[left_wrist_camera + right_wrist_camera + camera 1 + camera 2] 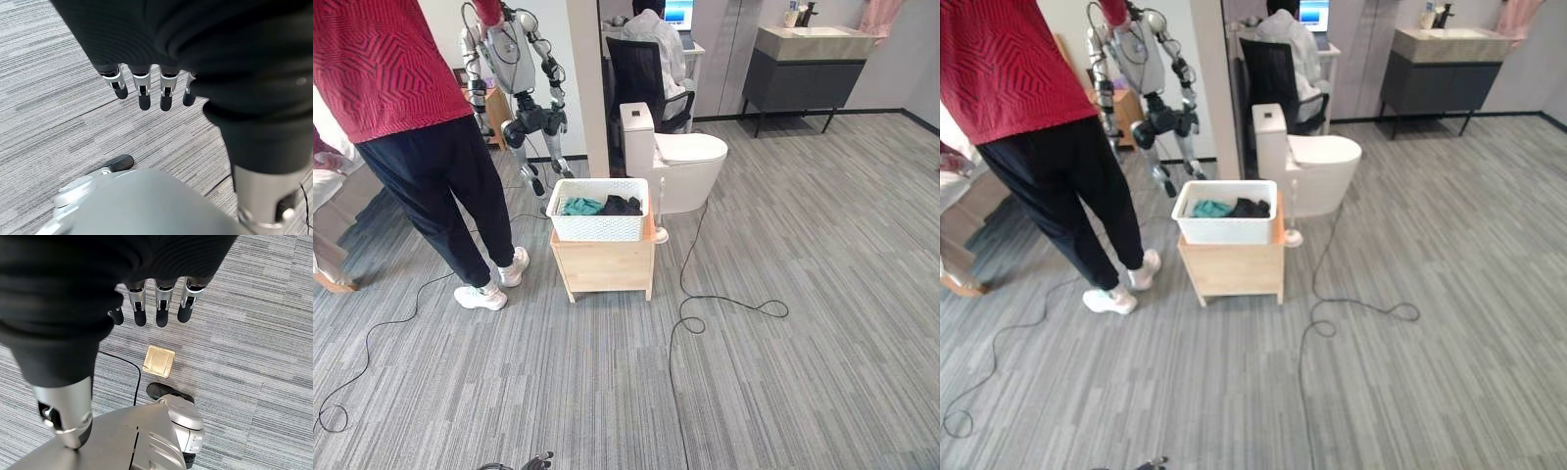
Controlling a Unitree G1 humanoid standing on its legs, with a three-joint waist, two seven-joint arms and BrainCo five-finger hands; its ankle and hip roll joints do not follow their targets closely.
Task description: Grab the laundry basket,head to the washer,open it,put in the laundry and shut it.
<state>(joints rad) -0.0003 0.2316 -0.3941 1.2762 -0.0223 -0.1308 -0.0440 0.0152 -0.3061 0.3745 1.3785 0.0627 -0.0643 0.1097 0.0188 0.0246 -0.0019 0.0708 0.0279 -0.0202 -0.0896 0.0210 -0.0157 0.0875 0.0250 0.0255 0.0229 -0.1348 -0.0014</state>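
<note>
Item one: the white laundry basket (598, 223), a lattice-walled tub standing level on a low wooden crate (603, 264) ahead of us on the grey striped carpet (822, 294). We note clothing inside it: a teal garment (580, 207) toward our left and a dark garment (622, 206) beside it, both lying below the rim. Neither of our hands touches the basket; it stands well apart from us.

Item two: our left hand (146, 88), seen in its wrist view hanging over bare carpet, fingers straight and relaxed, grasping nothing.

Item three: our right hand (156, 303), seen in its wrist view likewise hanging over carpet, fingers straight and slack, empty. Beneath it on the floor we record a small square brass-coloured floor plate (159, 361).

Item four: a white toilet (680, 157) just behind and to the right of the crate, with a white brush holder (660, 230) standing beside the crate's right corner.

Item five: a person in a red top and dark trousers (426, 147), white shoes, standing to the left of the crate, back toward us.

Item six: a second humanoid robot (519, 88) behind that person, near a white pillar (589, 78).

Item seven: a seated person in white on a black chair (646, 64) behind the toilet.

Item eight: a dark vanity cabinet with a pale basin top (808, 73) at the far right wall.

Item nine: a black cable (724, 304) looping over the carpet to the right of the crate.
</note>
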